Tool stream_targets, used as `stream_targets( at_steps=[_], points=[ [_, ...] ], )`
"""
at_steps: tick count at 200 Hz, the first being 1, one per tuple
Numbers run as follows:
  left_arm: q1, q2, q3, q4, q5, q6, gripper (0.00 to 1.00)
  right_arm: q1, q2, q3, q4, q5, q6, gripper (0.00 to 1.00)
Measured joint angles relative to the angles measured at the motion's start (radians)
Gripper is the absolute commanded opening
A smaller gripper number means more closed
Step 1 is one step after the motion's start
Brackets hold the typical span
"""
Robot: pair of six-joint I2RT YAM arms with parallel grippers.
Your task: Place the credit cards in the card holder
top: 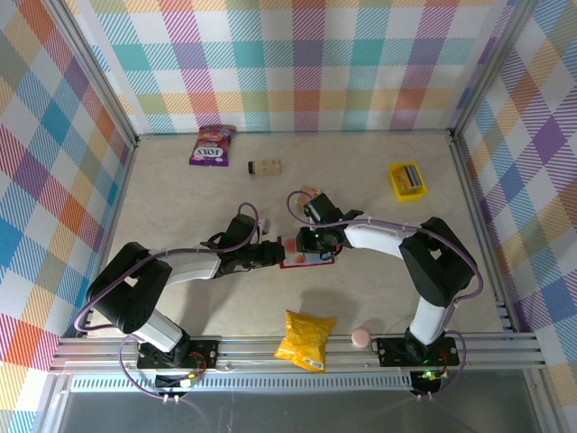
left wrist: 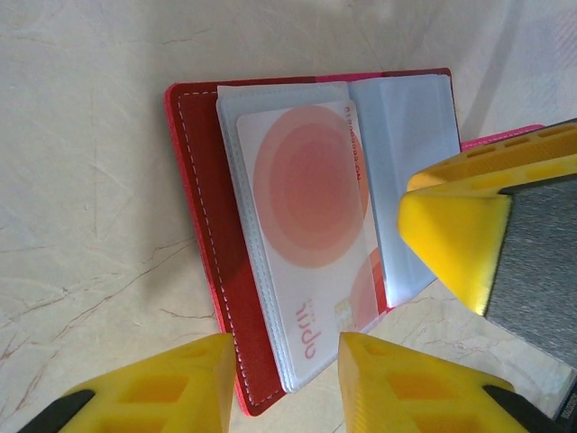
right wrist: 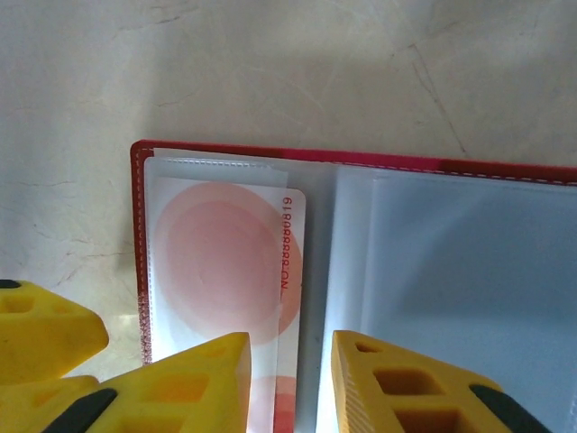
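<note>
Pale marbled tabletop is carrying the red card holder (top: 306,256), which is lying open at the middle of the top view, clear sleeves facing up. A pink-circled credit card (left wrist: 311,225) is sitting in one sleeve; we cannot tell how deep. The left gripper (left wrist: 287,365) is straddling the sleeves' lower edge, fingers narrowly apart and clamping nothing. The right gripper (right wrist: 290,361) is hovering beside the fold, equally narrow and empty. We are judging three risks: a finger catching a floppy sleeve and dragging the card out, the unpinned holder skidding away, and the crowded fingers knocking together.
</note>
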Motion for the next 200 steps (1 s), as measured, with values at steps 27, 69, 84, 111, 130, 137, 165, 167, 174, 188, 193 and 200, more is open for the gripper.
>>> stream_targets(
  at_steps=[27, 69, 84, 111, 130, 137, 165, 167, 174, 188, 193, 200],
  points=[
    [0.000, 0.003, -0.001, 0.001, 0.000, 0.000, 0.35, 0.000, 0.032, 0.029, -0.003, -0.009, 0.000, 0.31],
    [0.000, 0.008, -0.001, 0.002, 0.000, 0.000, 0.35, 0.000, 0.051, 0.045, -0.006, -0.027, 0.000, 0.31],
    [0.000, 0.014, -0.001, 0.004, 0.000, 0.000, 0.35, 0.000, 0.051, 0.046, -0.008, -0.029, 0.000, 0.32],
    [0.000, 0.022, -0.001, 0.006, 0.000, 0.000, 0.35, 0.000, 0.051, 0.047, -0.009, -0.031, 0.000, 0.32],
    [0.000, 0.027, -0.001, 0.008, 0.001, 0.000, 0.35, 0.000, 0.052, 0.047, -0.009, -0.040, 0.000, 0.31],
    [0.000, 0.029, -0.001, 0.008, 0.001, 0.000, 0.35, 0.000, 0.053, 0.047, -0.008, -0.045, 0.000, 0.31],
    [0.000, 0.038, -0.001, 0.009, 0.008, 0.000, 0.35, 0.000, 0.060, 0.047, -0.008, -0.061, 0.000, 0.31],
    [0.000, 0.039, -0.001, 0.009, 0.008, 0.000, 0.35, 0.000, 0.061, 0.047, -0.008, -0.062, 0.000, 0.31],
    [0.000, 0.042, -0.001, 0.009, 0.008, 0.000, 0.35, 0.000, 0.063, 0.047, -0.008, -0.066, 0.000, 0.31],
    [0.000, 0.046, -0.001, 0.010, 0.008, 0.000, 0.35, 0.000, 0.066, 0.047, -0.006, -0.077, 0.001, 0.31],
    [0.000, 0.047, -0.001, 0.010, 0.009, 0.000, 0.35, 0.000, 0.066, 0.047, -0.004, -0.082, 0.001, 0.31],
    [0.000, 0.047, -0.001, 0.010, 0.009, 0.000, 0.35, 0.000, 0.067, 0.047, -0.002, -0.087, 0.001, 0.31]
  ],
)
